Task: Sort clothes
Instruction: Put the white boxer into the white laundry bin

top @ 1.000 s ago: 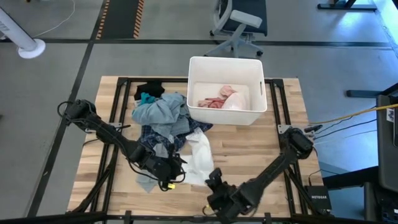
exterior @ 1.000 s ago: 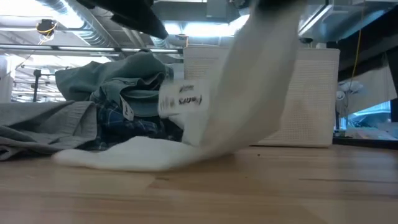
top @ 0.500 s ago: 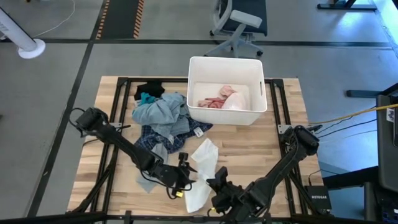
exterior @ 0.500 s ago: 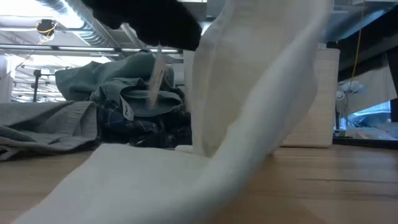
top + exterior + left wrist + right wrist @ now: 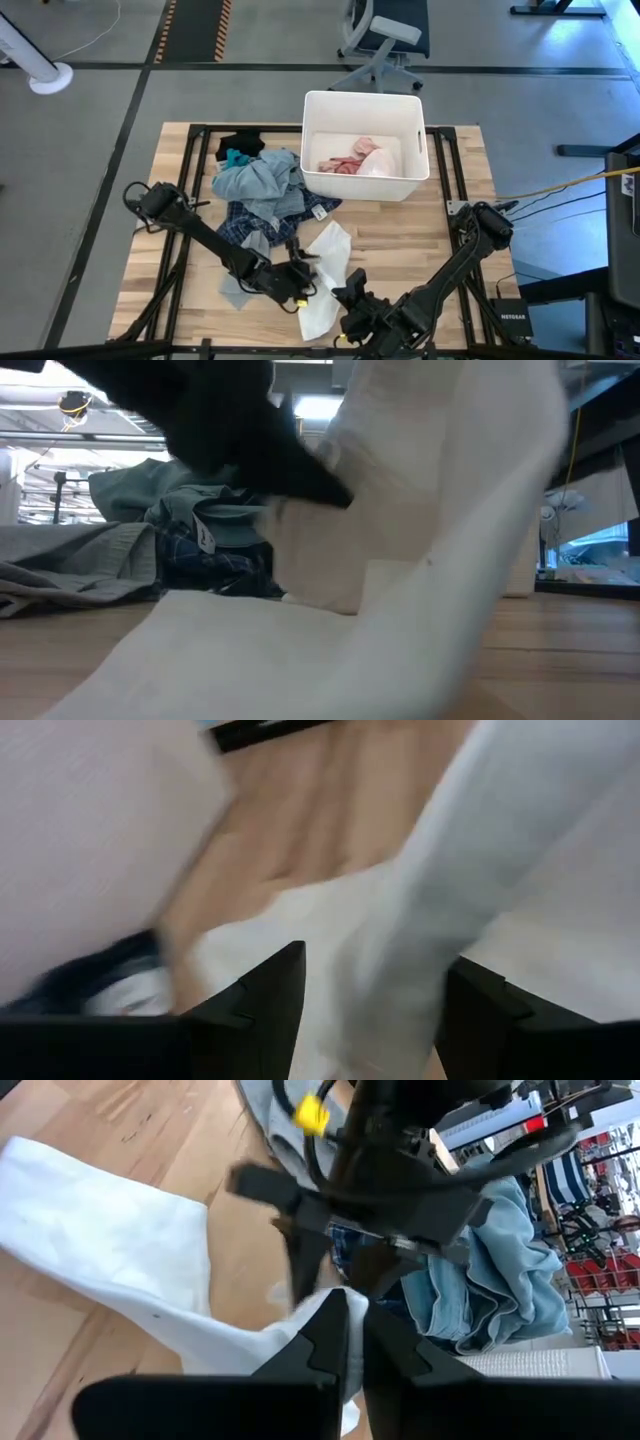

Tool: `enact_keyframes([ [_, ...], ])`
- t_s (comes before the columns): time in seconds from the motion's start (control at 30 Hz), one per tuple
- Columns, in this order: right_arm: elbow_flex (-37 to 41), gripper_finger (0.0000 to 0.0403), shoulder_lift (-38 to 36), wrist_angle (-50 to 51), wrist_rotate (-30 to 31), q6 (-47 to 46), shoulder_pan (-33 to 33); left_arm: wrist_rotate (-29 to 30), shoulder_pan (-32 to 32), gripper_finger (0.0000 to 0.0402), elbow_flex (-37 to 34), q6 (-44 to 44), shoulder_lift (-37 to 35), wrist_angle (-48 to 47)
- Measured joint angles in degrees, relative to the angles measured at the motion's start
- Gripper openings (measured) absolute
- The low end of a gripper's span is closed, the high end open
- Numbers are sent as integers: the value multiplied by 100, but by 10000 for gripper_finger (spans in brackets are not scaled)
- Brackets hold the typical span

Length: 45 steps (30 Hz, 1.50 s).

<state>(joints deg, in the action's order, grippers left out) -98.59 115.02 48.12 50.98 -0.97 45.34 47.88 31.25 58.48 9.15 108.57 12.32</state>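
Gripping a fold of the white garment (image 5: 325, 270), the right pincer (image 5: 352, 1342) sits at the near edge of the worktop (image 5: 400, 240), its two dark fingers pressed tight together on the cloth. The garment trails from that pinch across the wood, one end lying flat towards the near edge and the other reaching back towards the pile. The left pincer (image 5: 303, 274) is right beside it over the same white cloth, its fingers (image 5: 262, 1000) partly open with the fabric showing between them, holding nothing. Behind them lies the heap of remaining clothes: a light blue-grey garment (image 5: 258, 180) on top, a dark blue plaid one (image 5: 250, 222) under it, and teal (image 5: 237, 157) and black (image 5: 240, 142) pieces at the far end. A grey piece (image 5: 236, 288) lies flat beneath the left arm. The white bin (image 5: 363, 105) stands on the far side of the worktop with a pink garment (image 5: 350, 160) inside.
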Motion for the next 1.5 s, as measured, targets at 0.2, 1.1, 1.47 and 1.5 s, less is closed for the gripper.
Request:
enact_keyframes([
  [0.2,0,28,3,2,-48,-2,7,343,-109,179,0,842,23,-1162],
  [1.1,-2,28,-318,192,714,-297,491,-331,160,6,619,209,-680,-2257],
  [1.47,-4,28,-1019,1734,995,-1515,806,-484,454,4,1977,-223,-2062,-3965],
  [1.5,-4,28,-1083,1840,1020,-1535,801,-520,454,5,2036,-264,-2134,-4032],
])
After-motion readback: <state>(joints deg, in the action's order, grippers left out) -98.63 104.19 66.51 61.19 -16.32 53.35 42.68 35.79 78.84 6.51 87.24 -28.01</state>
